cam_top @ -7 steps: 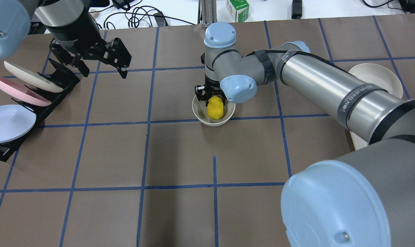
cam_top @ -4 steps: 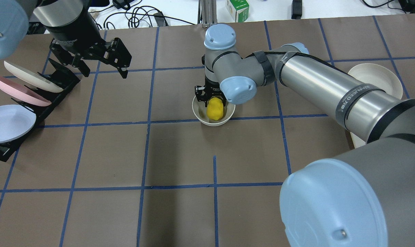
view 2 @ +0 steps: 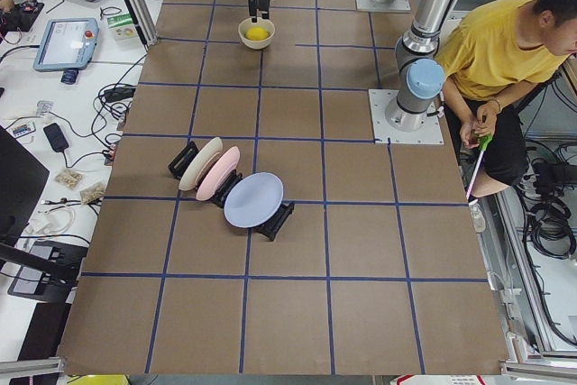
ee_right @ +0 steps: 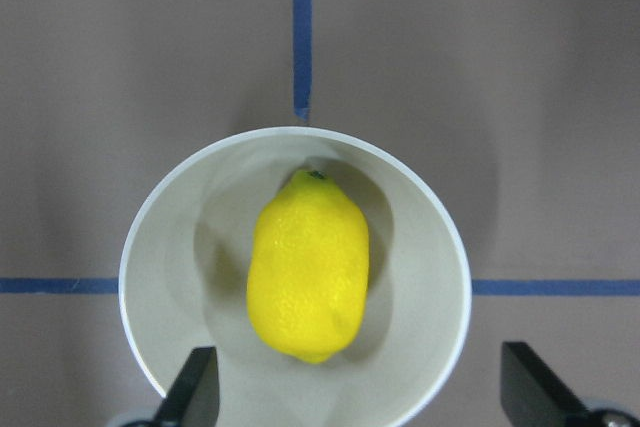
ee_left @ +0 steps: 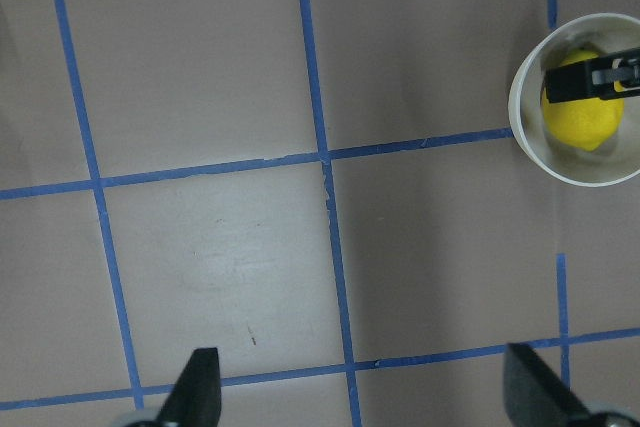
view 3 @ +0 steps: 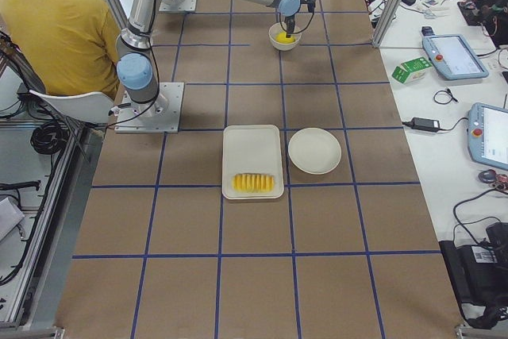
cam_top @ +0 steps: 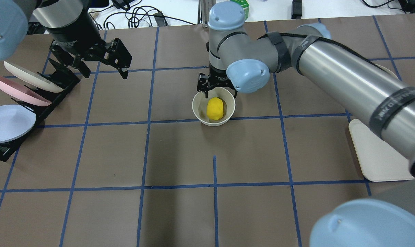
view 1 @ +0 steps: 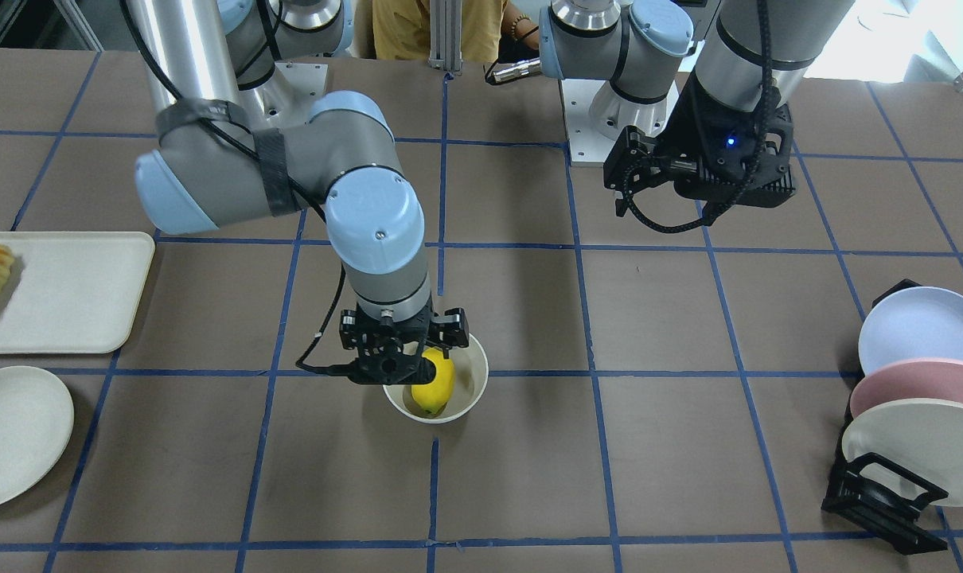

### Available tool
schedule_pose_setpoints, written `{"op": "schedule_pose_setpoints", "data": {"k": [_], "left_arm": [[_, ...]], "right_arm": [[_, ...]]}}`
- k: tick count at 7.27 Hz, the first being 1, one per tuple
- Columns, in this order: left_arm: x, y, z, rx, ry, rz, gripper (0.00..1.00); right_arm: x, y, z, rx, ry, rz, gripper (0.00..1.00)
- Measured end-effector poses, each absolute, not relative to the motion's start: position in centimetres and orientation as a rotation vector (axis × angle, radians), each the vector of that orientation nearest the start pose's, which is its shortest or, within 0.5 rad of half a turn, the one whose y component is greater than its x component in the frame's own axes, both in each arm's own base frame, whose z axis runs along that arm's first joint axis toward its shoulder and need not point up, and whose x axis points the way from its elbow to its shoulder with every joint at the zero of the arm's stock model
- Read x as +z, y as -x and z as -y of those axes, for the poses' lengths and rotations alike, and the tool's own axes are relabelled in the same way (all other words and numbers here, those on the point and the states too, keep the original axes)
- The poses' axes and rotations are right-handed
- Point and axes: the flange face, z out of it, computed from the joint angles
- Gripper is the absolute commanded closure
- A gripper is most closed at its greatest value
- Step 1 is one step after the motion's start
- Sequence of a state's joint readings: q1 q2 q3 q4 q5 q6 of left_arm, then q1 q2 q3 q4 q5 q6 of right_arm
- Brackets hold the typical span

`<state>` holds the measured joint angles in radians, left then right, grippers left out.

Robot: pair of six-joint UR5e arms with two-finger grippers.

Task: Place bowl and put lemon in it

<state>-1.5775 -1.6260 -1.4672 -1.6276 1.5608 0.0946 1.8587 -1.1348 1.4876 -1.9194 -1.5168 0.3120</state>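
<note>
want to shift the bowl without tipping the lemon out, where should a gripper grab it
Pinch the bowl by its wall at the rim, coming straight down from above, one finger inside and one outside. Pick the stretch of rim beside the lemon's long flank: the right wrist view shows the most bare wall there, while its tips leave less room.

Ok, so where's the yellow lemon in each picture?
Exterior front-facing: lemon below the middle, slightly left.
Overhead exterior: lemon just above the middle.
Exterior left: lemon tiny, near the top, left of the middle.
Exterior right: lemon tiny, near the top, slightly right.
Left wrist: lemon top right corner.
Right wrist: lemon big, in the middle.
Shared landmark: the off-white bowl around it.
</note>
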Motion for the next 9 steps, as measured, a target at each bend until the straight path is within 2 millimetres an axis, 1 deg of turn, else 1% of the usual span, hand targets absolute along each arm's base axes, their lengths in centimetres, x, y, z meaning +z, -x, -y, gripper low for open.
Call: {"op": "schedule_pose_setpoints", "data": {"k": [1, 2, 3, 4, 5, 7, 8, 9], "left_arm": [[50.7, 13.7, 51.4, 0.004, -0.164, -3.147, 0.0], [50.7, 13.7, 51.4, 0.0, -0.164, -3.148, 0.0], [50.7, 13.7, 51.4, 0.0, -0.161, -3.148, 0.0], [50.6, 13.7, 51.5, 0.002, -0.16, -3.147, 0.0], [50.6, 13.8, 51.5, 0.002, -0.16, -3.147, 0.0], [50.8, 13.7, 51.6, -0.007, -0.156, -3.147, 0.0], [50.9, 13.7, 51.6, -0.01, -0.154, -3.148, 0.0], [50.9, 13.7, 51.6, -0.01, -0.151, -3.148, 0.0]], "right_arm": [[34.6, -28.0, 58.3, 0.014, -0.119, -3.083, 0.0], [37.5, -24.4, 58.4, -0.009, -0.202, -3.073, 0.0], [39.6, -21.2, 58.0, -0.005, -0.273, -3.071, 0.0], [40.8, -18.6, 57.6, 0.03, -0.327, -3.07, 0.0], [42.1, -16.6, 57.1, 0.052, -0.351, -3.066, 0.0], [45.2, -13.5, 54.8, 0.083, -0.332, -3.065, 0.0], [46.5, -12.6, 53.7, 0.089, -0.341, -3.067, 0.0], [47.8, -12.3, 52.8, 0.07, -0.348, -3.071, 0.0]]}}
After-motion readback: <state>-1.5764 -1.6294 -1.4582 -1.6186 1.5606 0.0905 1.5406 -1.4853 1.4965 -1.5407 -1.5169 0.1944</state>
